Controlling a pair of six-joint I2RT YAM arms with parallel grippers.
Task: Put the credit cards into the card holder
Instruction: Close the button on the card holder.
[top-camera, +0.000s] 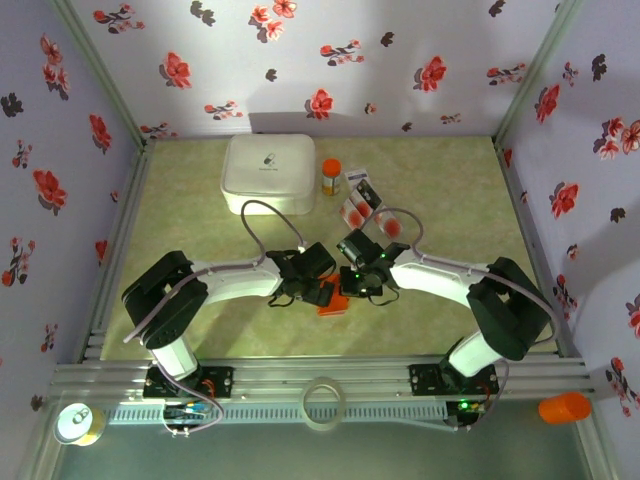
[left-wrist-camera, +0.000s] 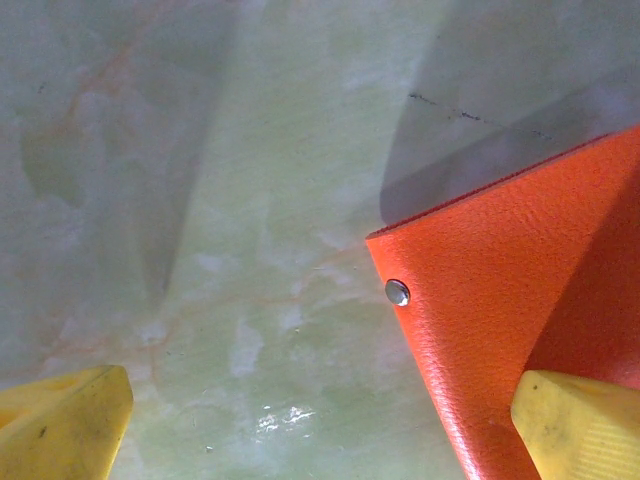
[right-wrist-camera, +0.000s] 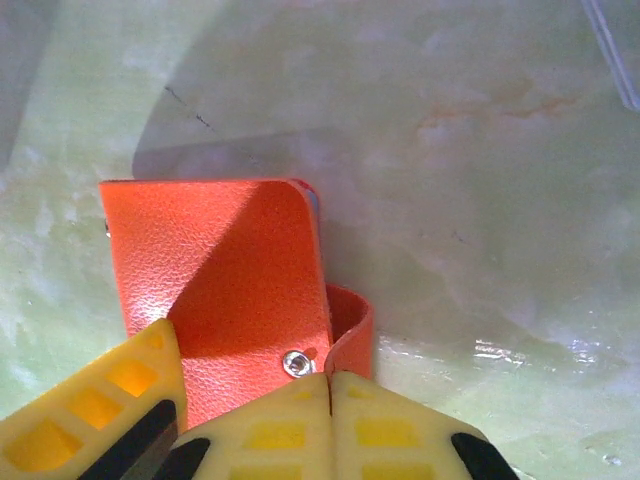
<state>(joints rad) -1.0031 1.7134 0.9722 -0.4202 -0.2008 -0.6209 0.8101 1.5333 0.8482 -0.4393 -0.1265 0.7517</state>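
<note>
- White box (top-camera: 268, 173) at the back; orange-capped bottle (top-camera: 330, 177) just right of it, credit cards (top-camera: 365, 205) right of that, fanned, long axes slanted.
- Card holder (top-camera: 333, 303) well in front of the white box, partly hidden by both grippers.
- Card holder flat, folded; roughly square, long axis unclear.
- Right gripper (right-wrist-camera: 330, 385) pinched closed on its snap strap.
- Left gripper (left-wrist-camera: 320, 430) spread wide, one finger over card holder corner.

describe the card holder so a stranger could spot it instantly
Find the big white box at the back of the green table, then come forward to mid-table. The card holder lies there: a small orange-red wallet with a metal snap, unlike the red-blotched white cards further back.
</note>
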